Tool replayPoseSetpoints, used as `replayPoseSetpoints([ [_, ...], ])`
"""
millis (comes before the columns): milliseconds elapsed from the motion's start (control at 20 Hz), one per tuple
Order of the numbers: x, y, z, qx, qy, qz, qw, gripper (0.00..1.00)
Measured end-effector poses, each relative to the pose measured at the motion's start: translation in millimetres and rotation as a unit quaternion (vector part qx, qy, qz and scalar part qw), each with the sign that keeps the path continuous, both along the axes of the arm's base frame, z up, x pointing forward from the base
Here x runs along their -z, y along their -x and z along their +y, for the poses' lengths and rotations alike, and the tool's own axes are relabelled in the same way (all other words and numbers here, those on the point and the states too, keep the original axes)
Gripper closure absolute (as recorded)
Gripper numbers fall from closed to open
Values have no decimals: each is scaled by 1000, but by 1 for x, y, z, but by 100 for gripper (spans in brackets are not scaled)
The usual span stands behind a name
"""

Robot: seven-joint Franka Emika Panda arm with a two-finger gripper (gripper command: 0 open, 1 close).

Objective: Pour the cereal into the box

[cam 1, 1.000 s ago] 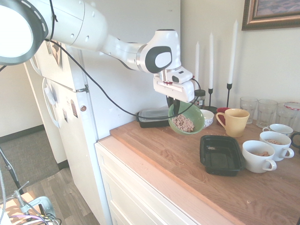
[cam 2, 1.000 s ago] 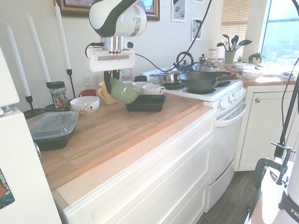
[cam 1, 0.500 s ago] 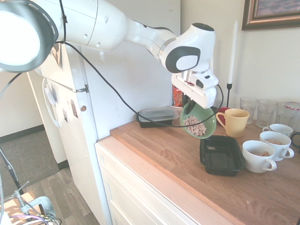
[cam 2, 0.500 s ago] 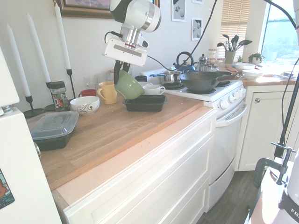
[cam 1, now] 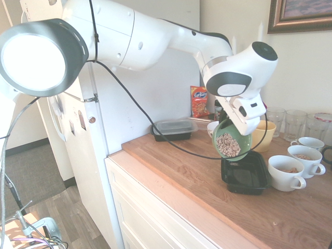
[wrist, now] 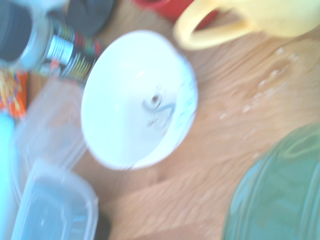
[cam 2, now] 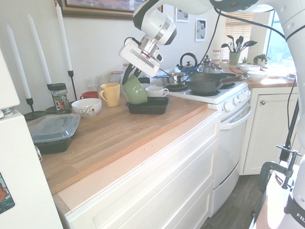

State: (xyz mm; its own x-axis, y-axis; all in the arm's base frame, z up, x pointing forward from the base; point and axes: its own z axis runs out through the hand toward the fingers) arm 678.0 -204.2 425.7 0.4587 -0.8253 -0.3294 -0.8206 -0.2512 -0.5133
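Gripper, pinching the green ceramic bowl's rim, has tipped it further toward the black plastic tray; cereal still inside, pour seems imminent.

Three white cups, three candles

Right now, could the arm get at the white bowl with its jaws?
Probably not: the jaws are shut on the tilted green bowl, though nothing seems to cover the white bowl.

Green bowl, yellow mug, white swirl-patterned bowl
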Motion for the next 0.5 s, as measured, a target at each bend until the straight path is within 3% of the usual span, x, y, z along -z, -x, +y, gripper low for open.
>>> replayPoseSetpoints([
  [500, 24, 6, -59, 9, -91, -29, 995, 100],
])
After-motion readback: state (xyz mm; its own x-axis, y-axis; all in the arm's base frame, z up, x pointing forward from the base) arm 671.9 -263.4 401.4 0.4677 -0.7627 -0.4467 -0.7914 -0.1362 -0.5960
